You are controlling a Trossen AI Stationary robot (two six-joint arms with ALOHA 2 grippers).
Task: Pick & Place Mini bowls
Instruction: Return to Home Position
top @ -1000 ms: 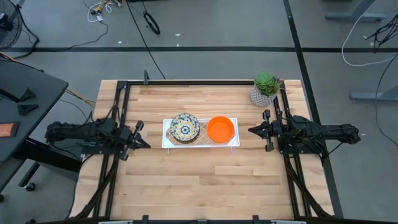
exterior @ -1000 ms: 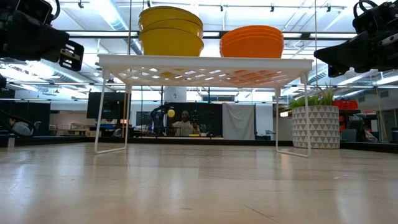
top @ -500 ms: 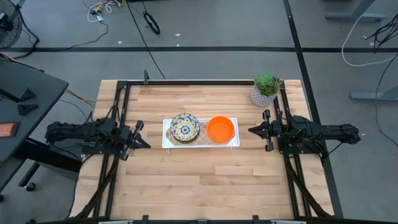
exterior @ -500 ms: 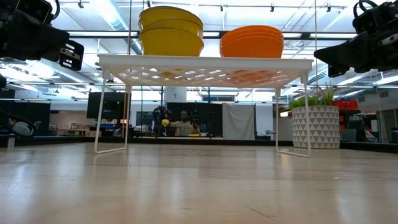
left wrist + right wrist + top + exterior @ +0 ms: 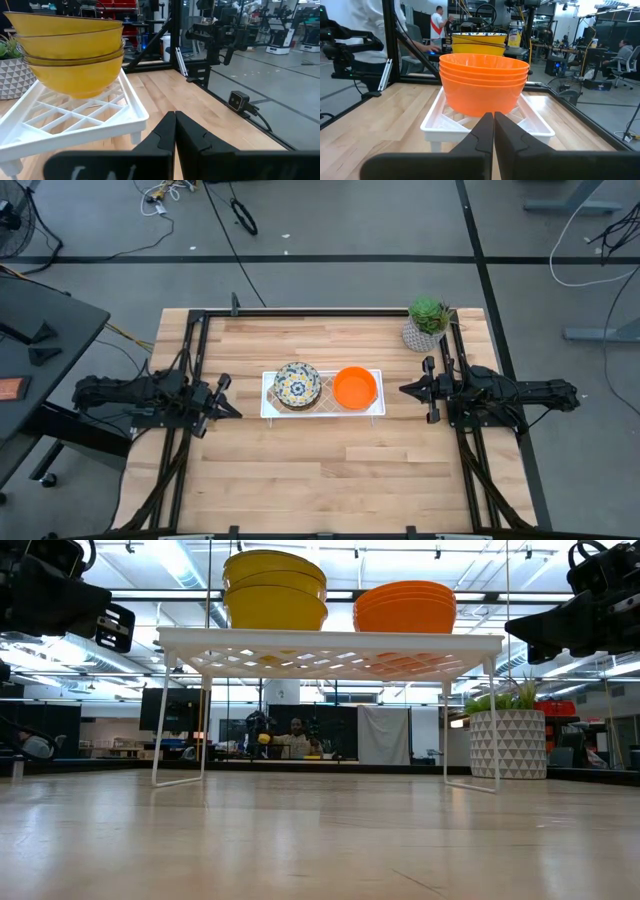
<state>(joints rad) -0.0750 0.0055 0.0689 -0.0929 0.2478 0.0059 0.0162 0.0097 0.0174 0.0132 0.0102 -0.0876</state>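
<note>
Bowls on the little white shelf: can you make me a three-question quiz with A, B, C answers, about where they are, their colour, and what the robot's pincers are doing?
1. Where do the mini bowls stand? A on the white shelf; B on the floor; C under the table.
2. What colour is the stack nearer the potted plant? A green; B orange; C black.
3. How are the left pincer and right pincer? A wide open; B each holding a bowl; C shut, empty.

Answers: 1 A, both stacks sit on top of the shelf. 2 B, the orange stack is on the plant's side. 3 C, each wrist view shows its pincer closed on nothing.
</note>
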